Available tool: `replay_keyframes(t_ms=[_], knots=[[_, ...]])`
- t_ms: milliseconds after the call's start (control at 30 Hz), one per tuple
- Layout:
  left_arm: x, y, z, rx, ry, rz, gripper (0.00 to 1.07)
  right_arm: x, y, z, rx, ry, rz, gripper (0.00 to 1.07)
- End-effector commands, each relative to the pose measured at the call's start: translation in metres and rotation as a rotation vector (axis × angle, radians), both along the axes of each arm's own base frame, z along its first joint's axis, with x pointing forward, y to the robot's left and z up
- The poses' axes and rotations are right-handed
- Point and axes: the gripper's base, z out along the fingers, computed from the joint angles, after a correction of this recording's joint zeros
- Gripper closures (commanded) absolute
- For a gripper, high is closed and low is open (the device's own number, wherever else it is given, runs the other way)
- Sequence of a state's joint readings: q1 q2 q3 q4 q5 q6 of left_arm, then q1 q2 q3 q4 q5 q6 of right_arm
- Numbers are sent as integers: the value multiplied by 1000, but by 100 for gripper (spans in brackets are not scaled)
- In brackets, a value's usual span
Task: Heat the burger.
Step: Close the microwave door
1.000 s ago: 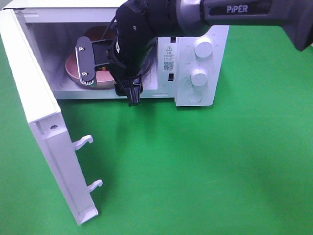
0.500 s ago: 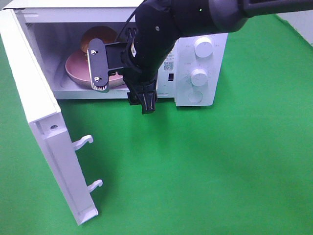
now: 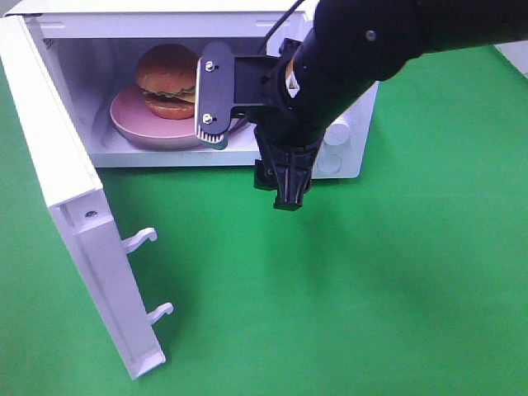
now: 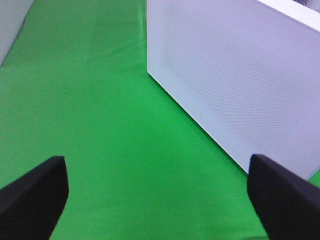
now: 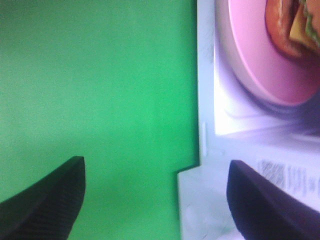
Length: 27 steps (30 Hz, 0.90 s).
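Lab tabletop, green cloth [image 3: 388, 289], white microwave [image 3: 353, 161]

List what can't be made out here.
- Knobs: exterior high, mostly behind the right arm.
- Burger: right wrist, cut by the frame edge.
- Plate: exterior high, right side behind the arm's bracket.
- Left pincer: only tips show, left wrist.
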State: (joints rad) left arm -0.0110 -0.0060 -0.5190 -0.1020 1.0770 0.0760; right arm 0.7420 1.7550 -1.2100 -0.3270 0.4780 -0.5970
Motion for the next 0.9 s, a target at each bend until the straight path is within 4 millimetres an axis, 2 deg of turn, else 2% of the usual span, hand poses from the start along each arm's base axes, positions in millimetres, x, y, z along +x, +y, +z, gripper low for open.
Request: replay_keyframes(t_ms=[33, 167, 233, 333, 367, 400, 467, 633, 700, 867, 900], knots=[[-2, 0, 0, -8, -20, -1, 17, -12, -14, 7, 71, 22, -116, 31], [-2, 0, 0, -8, -20, -1, 17, -28, -28, 13, 159, 56, -250, 31], [-2, 0, 0, -8, -20, -1, 17, -42, -42, 20, 252, 93, -403, 31], [-2, 0, 0, -8, -20, -1, 17, -47, -46, 22, 271, 104, -446, 31], [-2, 0, 0, -8, -20, -1, 17, -55, -55, 25, 287, 127, -522, 31], [-2, 0, 0, -8, -20, -1, 17, -55, -55, 25, 287, 127, -522, 31], [-2, 0, 0, -8, -20, -1, 17, -71, -73, 28, 275, 166, -639, 31], [-2, 0, 0, -8, -20, -1, 17, -84, -87, 32, 252, 186, -708, 31], [-2, 0, 0, -8, -20, -1, 17, -103, -105, 42, 230, 200, -763, 31], [-2, 0, 0, -8, -20, -1, 17, -118, -119, 55, 236, 211, -796, 31], [-2, 0, 0, -8, -20, -1, 17, -126, -126, 64, 261, 213, -803, 31]])
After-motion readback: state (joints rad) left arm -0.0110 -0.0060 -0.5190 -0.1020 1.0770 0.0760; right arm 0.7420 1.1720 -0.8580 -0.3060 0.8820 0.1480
